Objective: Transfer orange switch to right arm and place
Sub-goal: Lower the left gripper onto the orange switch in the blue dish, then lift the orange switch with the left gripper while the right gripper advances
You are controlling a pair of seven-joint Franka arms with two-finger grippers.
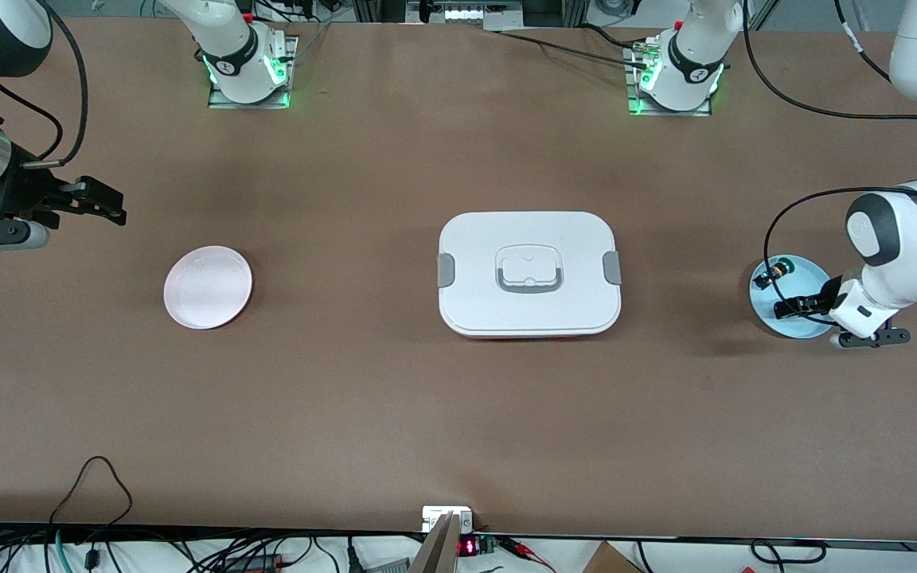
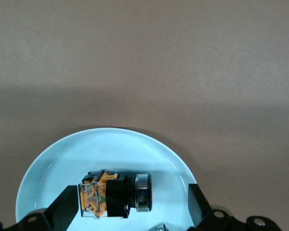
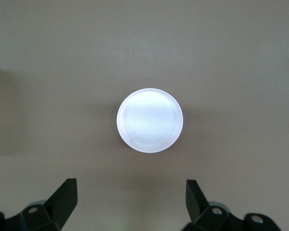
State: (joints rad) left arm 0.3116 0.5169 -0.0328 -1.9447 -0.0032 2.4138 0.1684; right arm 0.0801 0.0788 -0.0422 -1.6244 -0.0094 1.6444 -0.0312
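Note:
The orange switch (image 2: 116,195) lies on its side on a light blue plate (image 2: 62,159), its orange-tan block toward one finger and its silver-ringed head toward the other. My left gripper (image 2: 130,204) is open and low over the plate, its fingers on either side of the switch. In the front view this gripper (image 1: 794,306) is over the blue plate (image 1: 813,274) at the left arm's end of the table. My right gripper (image 1: 112,205) is open and empty, over bare table at the right arm's end, and it shows in its wrist view (image 3: 130,199).
A green-capped black switch (image 1: 773,272) lies on the same blue plate. A white plate (image 1: 208,286) sits toward the right arm's end and shows in the right wrist view (image 3: 150,120). A white lidded box (image 1: 528,273) stands mid-table.

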